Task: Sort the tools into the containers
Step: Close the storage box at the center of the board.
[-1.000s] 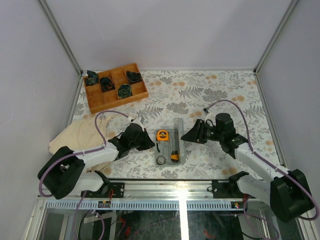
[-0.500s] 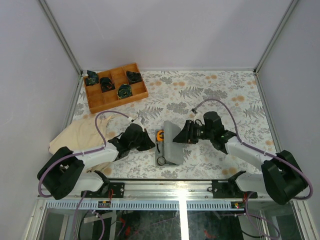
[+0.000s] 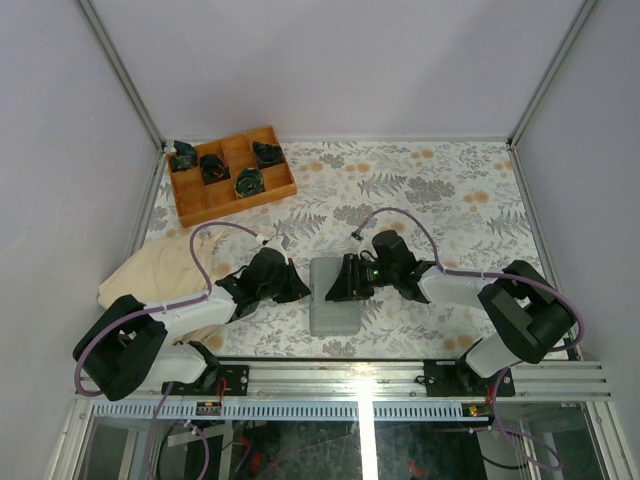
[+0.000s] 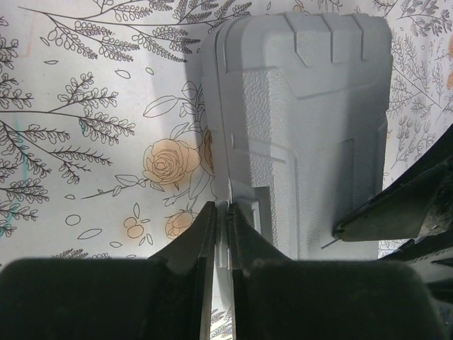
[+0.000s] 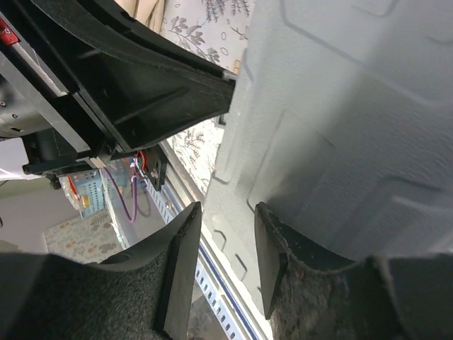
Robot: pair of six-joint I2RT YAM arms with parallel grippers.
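Observation:
The grey plastic case [image 3: 335, 297] lies closed on the floral table between the arms. The tools are hidden inside it. My left gripper [image 3: 302, 290] is at the case's left edge. In the left wrist view it [image 4: 221, 225] is shut on a thin grey tab of the case [image 4: 311, 106]. My right gripper [image 3: 345, 283] rests over the lid from the right. In the right wrist view it [image 5: 226, 210] is open, with its fingers a small gap apart over the lid [image 5: 354, 106] and nothing held between them.
A brown wooden divided tray [image 3: 190, 200] with black parts stands at the back left. A beige cloth [image 3: 160, 272] lies under my left arm. The metal rail [image 3: 350, 375] runs along the near table edge, close to the case.
My right gripper swept left and folded the upright lid down over the case. The tape measure and other tools went out of sight. My left gripper stayed at the left edge.

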